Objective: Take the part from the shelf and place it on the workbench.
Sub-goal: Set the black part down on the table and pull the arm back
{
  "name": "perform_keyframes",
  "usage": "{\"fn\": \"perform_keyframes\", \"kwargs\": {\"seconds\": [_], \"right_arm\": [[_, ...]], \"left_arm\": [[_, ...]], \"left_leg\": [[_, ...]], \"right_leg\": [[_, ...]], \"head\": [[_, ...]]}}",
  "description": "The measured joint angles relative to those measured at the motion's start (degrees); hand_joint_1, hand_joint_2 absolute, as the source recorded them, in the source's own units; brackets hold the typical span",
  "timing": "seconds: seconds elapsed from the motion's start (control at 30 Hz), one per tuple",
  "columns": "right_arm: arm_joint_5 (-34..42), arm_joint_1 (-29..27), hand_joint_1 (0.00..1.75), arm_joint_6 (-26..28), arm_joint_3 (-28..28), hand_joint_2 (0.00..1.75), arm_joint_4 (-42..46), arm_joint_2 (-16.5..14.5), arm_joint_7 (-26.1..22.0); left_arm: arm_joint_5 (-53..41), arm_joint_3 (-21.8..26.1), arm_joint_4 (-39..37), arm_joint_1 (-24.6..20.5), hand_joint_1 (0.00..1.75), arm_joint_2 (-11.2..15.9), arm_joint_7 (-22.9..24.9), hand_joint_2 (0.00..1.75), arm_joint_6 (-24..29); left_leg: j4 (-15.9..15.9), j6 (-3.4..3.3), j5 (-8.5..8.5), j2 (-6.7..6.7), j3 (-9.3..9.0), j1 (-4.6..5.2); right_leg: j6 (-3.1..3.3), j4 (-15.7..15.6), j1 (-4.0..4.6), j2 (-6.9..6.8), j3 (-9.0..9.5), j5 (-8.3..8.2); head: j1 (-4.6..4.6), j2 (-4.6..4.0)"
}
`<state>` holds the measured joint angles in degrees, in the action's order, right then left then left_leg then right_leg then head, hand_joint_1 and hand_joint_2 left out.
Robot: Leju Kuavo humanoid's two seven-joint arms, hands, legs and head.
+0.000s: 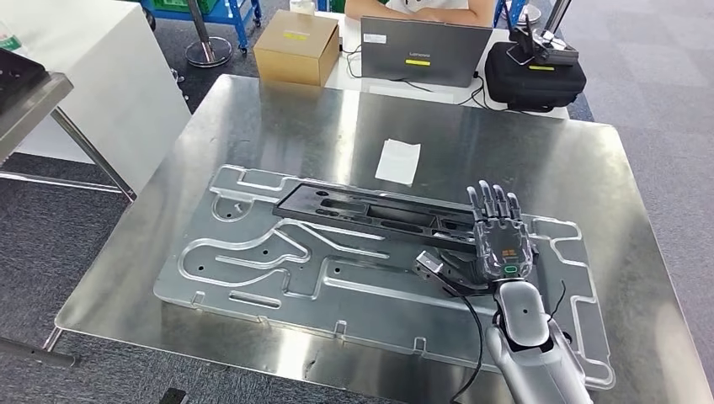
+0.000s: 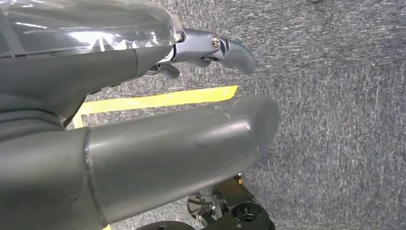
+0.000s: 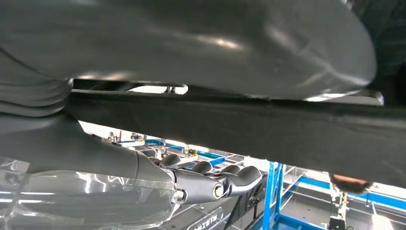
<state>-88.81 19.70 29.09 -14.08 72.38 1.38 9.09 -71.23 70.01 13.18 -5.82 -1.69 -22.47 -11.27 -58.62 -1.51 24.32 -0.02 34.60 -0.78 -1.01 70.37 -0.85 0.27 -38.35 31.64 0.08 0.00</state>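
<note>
The long black part (image 1: 370, 215) lies across the grooved metal fixture plate (image 1: 253, 252) on the steel workbench (image 1: 278, 126). My right hand (image 1: 501, 240) is over the part's right end, back of the hand up and fingers stretched straight. In the right wrist view the black part (image 3: 239, 120) runs between the thumb (image 3: 215, 43) and the fingers (image 3: 215, 184). A bright gap separates the fingers from the part. My left hand (image 2: 143, 143) hangs above the grey carpet and holds nothing, its fingers (image 2: 230, 48) held loosely apart from the thumb.
A white slip of paper (image 1: 397, 162) lies on the bench beyond the plate. Behind the bench stand a cardboard box (image 1: 296, 46), a laptop (image 1: 423, 50) with a person (image 1: 421, 7) seated at it, and a black bag (image 1: 535, 76). A yellow floor stripe (image 2: 158, 99) runs below my left hand.
</note>
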Motion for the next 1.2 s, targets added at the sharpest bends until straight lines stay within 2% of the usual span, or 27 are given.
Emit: {"fn": "perform_keyframes", "kwargs": {"seconds": [0.07, 0.1, 0.17, 0.23, 0.27, 0.33, 0.4, 0.43, 0.47, 0.5, 0.57, 0.6, 0.63, 0.73, 0.77, 0.8, 0.87, 0.9, 0.93, 0.97, 1.0, 1.03, 1.07, 1.1, 1.13, 1.2], "right_arm": [[0.08, 0.31, 0.00, -0.10, 0.00, 0.00, 0.01, 0.04, -0.15], [0.13, 0.52, 0.00, -0.17, 0.00, 0.00, 0.03, 0.05, -0.23], [0.25, 0.82, 0.00, -0.40, 0.00, 0.00, 0.07, 0.08, -0.31], [0.36, 1.11, 0.00, -0.74, 0.00, 0.00, 0.08, 0.13, -0.34], [0.42, 1.35, 0.00, -0.90, 0.00, 0.00, 0.08, 0.15, -0.37], [0.59, 1.91, 0.00, -1.18, 0.00, 0.00, 0.06, 0.18, -0.40], [0.74, 2.19, 0.00, -1.34, 0.00, 0.00, -0.01, 0.20, -0.44], [0.79, 2.23, 0.00, -1.40, 0.00, 0.00, -0.05, 0.22, -0.47], [0.83, 2.25, 0.00, -1.44, 0.00, 0.00, -0.09, 0.24, -0.48], [0.84, 2.27, 0.00, -1.46, 0.00, 0.00, -0.11, 0.26, -0.48], [0.86, 2.42, 0.00, -1.48, 0.00, 0.00, -0.10, 0.33, -0.49], [0.91, 2.56, 0.00, -1.54, 0.01, 0.00, -0.10, 0.38, -0.49], [0.98, 2.74, 0.00, -1.67, 0.01, 0.00, -0.13, 0.42, -0.50], [1.55, 3.14, 0.00, -2.39, 0.01, 0.00, -0.31, 0.60, -0.63], [2.04, 3.28, 0.00, -2.83, 0.01, 0.00, -0.39, 0.73, -0.71], [3.06, 3.50, 0.00, -3.62, 0.01, 0.00, -0.50, 0.85, -0.86], [7.18, 4.09, 0.00, -6.26, 0.00, 0.00, -0.83, 0.97, -1.28], [10.09, 4.39, 0.00, -7.89, 0.00, 0.00, -1.04, 0.96, -1.58], [13.68, 4.71, 0.00, -9.67, 0.00, 0.00, -1.28, 0.91, -1.91], [17.97, 5.04, 0.00, -11.53, 0.01, 0.00, -1.55, 0.77, -2.16], [22.81, 5.43, 0.00, -13.39, 0.05, 0.00, -1.81, 0.54, -2.37], [28.04, 5.92, 0.00, -15.13, 0.15, 0.00, -2.07, 0.24, -2.35], [32.94, 6.53, 0.00, -16.40, 0.26, 0.00, -2.31, -0.10, -2.05], [36.94, 7.23, 0.00, -17.12, 0.37, 0.00, -2.55, -0.43, -1.60], [40.09, 7.97, 0.00, -17.50, 0.44, 0.00, -2.81, -0.69, -1.02], [43.53, 9.19, 0.00, -17.59, 0.46, 0.00, -3.38, -0.99, -0.09]], "left_arm": [[0.00, 0.00, 0.00, -0.06, 0.00, -0.02, 0.01, 0.00, -0.07], [-0.01, 0.00, 0.00, -0.11, 0.00, -0.03, 0.01, 0.00, -0.09], [-0.03, 0.00, 0.00, -0.16, 0.00, -0.04, 0.06, 0.00, -0.14], [0.10, 0.00, 0.00, -0.15, 0.00, -0.04, 0.14, 0.00, -0.32], [0.24, 0.00, 0.00, -0.16, 0.00, -0.05, 0.21, 0.00, -0.46], [0.56, 0.01, 0.00, -0.28, 0.00, -0.06, 0.43, 0.00, -0.71], [0.63, 0.01, 0.00, -0.44, 0.00, -0.06, 0.62, 0.00, -0.80], [0.63, 0.01, 0.00, -0.49, 0.00, -0.05, 0.65, 0.00, -0.82], [0.63, 0.00, 0.00, -0.52, 0.00, -0.05, 0.66, 0.00, -0.84], [0.63, 0.00, 0.00, -0.57, 0.00, -0.05, 0.66, 0.00, -0.85], [0.63, 0.00, 0.00, -0.81, 0.00, -0.04, 0.67, 0.00, -0.86], [0.62, 0.00, 0.00, -0.94, 0.00, -0.04, 0.67, 0.00, -0.84], [0.62, 0.00, 0.00, -1.02, 0.00, -0.04, 0.70, 0.00, -0.82], [0.60, 0.00, -0.01, -1.09, 0.00, -0.07, 0.82, 0.00, -0.78], [0.60, 0.00, -0.02, -1.19, 0.00, -0.08, 0.84, 0.00, -0.70], [0.59, 0.00, -0.03, -1.31, 0.00, -0.10, 0.84, 0.00, -0.55], [0.61, 0.00, -0.04, -1.48, 0.00, -0.12, 0.99, 0.00, -0.18], [0.65, 0.00, -0.04, -1.49, 0.00, -0.12, 1.12, 0.00, -0.05], [0.71, 0.00, -0.04, -1.48, 0.00, -0.12, 1.25, 0.00, -0.02], [0.77, 0.00, -0.04, -1.46, 0.00, -0.12, 1.35, 0.00, -0.02], [0.84, 0.00, -0.04, -1.46, 0.00, -0.12, 1.45, 0.00, -0.02], [0.90, 0.00, -0.04, -1.46, 0.00, -0.12, 1.56, 0.00, -0.03], [0.94, 0.00, -0.04, -1.47, 0.00, -0.12, 1.65, 0.00, -0.03], [1.00, 0.00, -0.04, -1.51, 0.00, -0.12, 1.74, 0.00, -0.03], [1.11, 0.00, -0.04, -1.57, 0.00, -0.12, 1.80, 0.00, -0.03], [1.39, 0.00, -0.04, -1.66, 0.00, -0.12, 1.86, 0.00, -0.03]], "left_leg": [[-0.21, 0.35, -0.18, -0.05, 0.17, 0.10], [-0.28, 0.64, -0.32, -0.08, 0.31, 0.19], [-0.31, 1.40, -0.73, -0.13, 0.61, 0.30], [-0.56, 2.10, -0.56, -0.18, 1.00, 0.18], [-1.58, 2.38, 0.55, -0.20, 1.47, 0.11], [-6.79, 2.77, 4.98, -0.17, 3.35, -0.01], [-13.77, 3.07, 9.29, -0.16, 5.24, -0.03], [-15.52, 3.15, 10.16, -0.16, 5.21, -0.03], [-15.14, 3.15, 10.04, -0.16, 4.12, -0.03], [-12.52, 3.09, 9.04, -0.15, 1.91, -0.03], [-4.49, 2.71, 6.95, -0.18, -3.50, 0.09], [-1.65, 2.42, 6.27, -0.23, -5.14, 0.23], [-0.18, 2.07, 5.97, -0.27, -5.83, 0.40], [0.15, 0.89, 4.61, -0.17, -5.12, 0.55], [0.36, 0.44, 3.99, -0.06, -4.75, 0.44], [0.61, -0.01, 3.29, 0.06, -4.21, 0.30], [0.79, -0.56, 2.10, 0.19, -2.78, 0.23], [0.76, -0.63, 1.53, 0.22, -2.02, 0.23], [0.70, -0.57, 1.02, 0.24, -1.31, 0.23], [0.64, -0.47, 0.55, 0.24, -0.64, 0.23], [0.56, -0.34, 0.13, 0.24, -0.04, 0.23], [0.46, -0.16, -0.23, 0.24, 0.45, 0.24], [0.36, 0.06, -0.53, 0.25, 0.85, 0.27], [0.27, 0.34, -0.81, 0.28, 1.12, 0.34], [0.21, 0.66, -1.07, 0.31, 1.29, 0.41], [0.34, 1.38, -1.61, 0.37, 1.38, 0.42]], "right_leg": [[0.33, -7.71, 0.08, -0.05, 4.24, -2.94], [0.52, -10.31, 0.21, -0.06, 5.53, -3.75], [0.95, -11.55, 0.55, -0.01, 5.82, -4.21], [1.72, -11.82, 0.43, -0.10, 5.40, -4.96], [2.19, -11.99, 0.33, -0.20, 5.11, -5.42], [2.88, -12.17, 0.23, -0.37, 4.21, -6.33], [3.08, -12.02, 0.35, -0.40, 2.94, -7.18], [3.04, -11.91, 0.41, -0.41, 2.23, -7.64], [2.96, -11.76, 0.44, -0.41, 1.53, -8.08], [2.83, -11.60, 0.46, -0.40, 0.89, -8.50], [2.38, -11.27, 0.54, -0.39, -0.06, -9.30], [2.06, -11.17, 0.59, -0.39, -0.34, -9.69], [1.71, -11.14, 0.61, -0.40, -0.50, -10.09], [0.65, -11.50, 0.48, -0.34, -0.69, -11.14], [0.35, -11.07, 0.43, -0.29, -1.07, -10.38], [0.08, -9.60, 0.36, -0.25, -1.78, -8.55], [-0.35, -3.58, 0.15, -0.24, -3.79, -3.02], [-0.54, 0.00, 0.07, -0.24, -4.64, -1.02], [-0.67, 2.66, 0.02, -0.25, -4.99, -0.32], [-0.71, 3.65, 0.00, -0.25, -4.50, -0.77], [-0.64, 2.55, -0.02, -0.26, -2.94, -1.94], [-0.44, -0.53, 0.01, -0.26, -0.32, -3.21], [-0.11, -4.62, 0.09, -0.26, 2.71, -3.70], [0.21, -8.29, 0.24, -0.26, 5.23, -3.80], [0.50, -10.91, 0.40, -0.27, 6.83, -3.55], [0.96, -12.41, 0.73, -0.29, 7.37, -3.30]], "head": [[-0.04, -0.01], [-0.07, -0.01], [-0.13, 0.00], [-0.13, -0.01], [-0.21, -0.01], [-0.48, 0.00], [-0.64, 0.00], [-0.65, 0.00], [-0.66, 0.00], [-0.67, 0.00], [-0.66, 0.00], [-0.58, 0.00], [-0.49, -0.01], [-0.30, -0.01], [-0.22, -0.01], [-0.09, -0.01], [0.16, -0.01], [0.20, 0.00], [0.21, 0.00], [0.22, 0.00], [0.22, 0.00], [0.22, 0.00], [0.21, 0.00], [0.16, 0.00], [0.14, -0.01], [0.07, -0.01]]}}
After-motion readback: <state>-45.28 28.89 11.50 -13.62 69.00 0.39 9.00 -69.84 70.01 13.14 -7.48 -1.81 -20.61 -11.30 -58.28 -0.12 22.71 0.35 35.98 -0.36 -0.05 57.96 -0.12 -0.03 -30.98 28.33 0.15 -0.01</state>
